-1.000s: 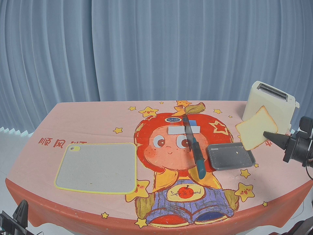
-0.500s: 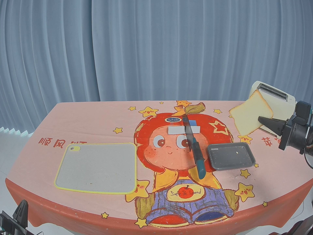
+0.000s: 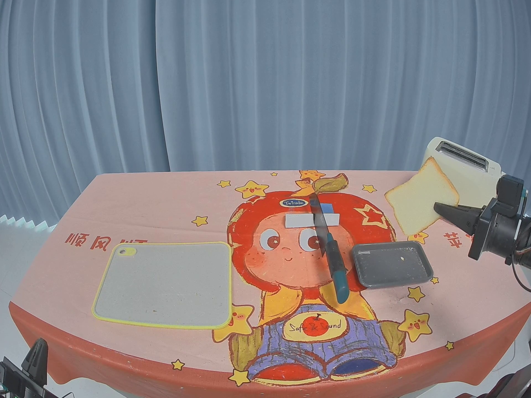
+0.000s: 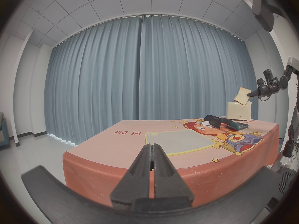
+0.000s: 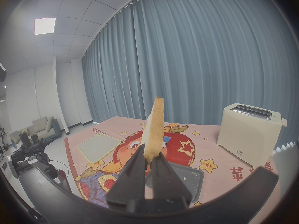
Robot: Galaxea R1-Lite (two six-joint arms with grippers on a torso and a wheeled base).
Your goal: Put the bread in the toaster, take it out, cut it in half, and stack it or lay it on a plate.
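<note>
A slice of bread (image 3: 421, 202) hangs in the air at the table's right, in front of the cream toaster (image 3: 463, 171). My right gripper (image 3: 442, 210) is shut on its lower edge; in the right wrist view the bread (image 5: 154, 130) stands upright between the fingers (image 5: 138, 165), with the toaster (image 5: 250, 133) off to the side, its slots (image 5: 250, 111) bare. A grey plate (image 3: 391, 263) lies below the bread. A teal-handled knife (image 3: 331, 252) rests on a small stand at mid-table. My left gripper (image 4: 151, 151) is shut, held low off the table's front left corner.
A grey cutting board (image 3: 164, 284) with a yellow rim lies at the table's front left. A white and blue block (image 3: 311, 218) props the knife's blade. The pink printed tablecloth (image 3: 166, 205) is bare at the back left. A blue curtain hangs behind.
My right gripper has lifted the bread up from beside the plate and drawn it back toward the toaster's top. The left arm has not moved.
</note>
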